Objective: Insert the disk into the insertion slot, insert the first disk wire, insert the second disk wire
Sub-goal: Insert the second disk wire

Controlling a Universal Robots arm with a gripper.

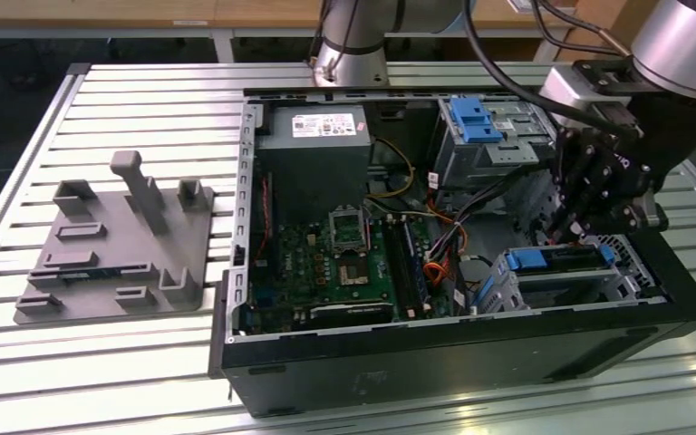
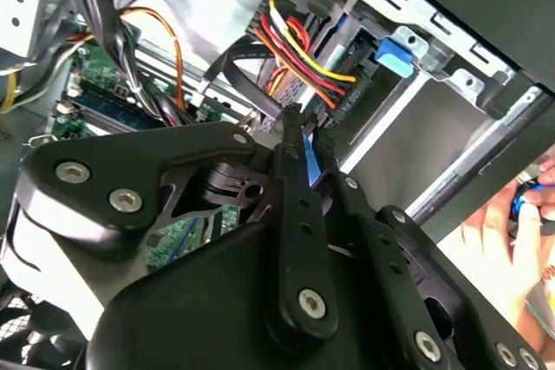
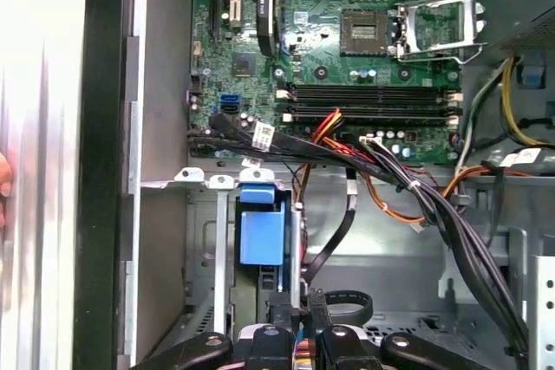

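Note:
The disk [image 1: 554, 260] sits in its blue carrier inside the insertion slot [image 1: 620, 263], a low perforated silver cage at the case's corner on the exterior view's right. In the first wrist view the disk [image 3: 260, 236] shows edge-on in the slot [image 3: 208, 240]. My gripper [image 1: 572, 231] hangs just above the disk's inner end. Its fingers stand close together on the end of a black flat wire [image 2: 238, 58] [image 3: 342, 218]. A red, yellow and orange wire bundle [image 2: 303, 45] ends at a black plug beside the gripper [image 2: 293, 119] [image 3: 297, 309].
The open computer case holds a green motherboard [image 1: 336, 263], a power supply [image 1: 318, 136] and a taller grey bay with a blue latch [image 1: 475, 122]. A thick black cable bundle [image 3: 434, 205] crosses near the slot. A grey fixture plate [image 1: 119, 245] lies on the table. A hand [image 2: 512, 223] rests outside the case wall.

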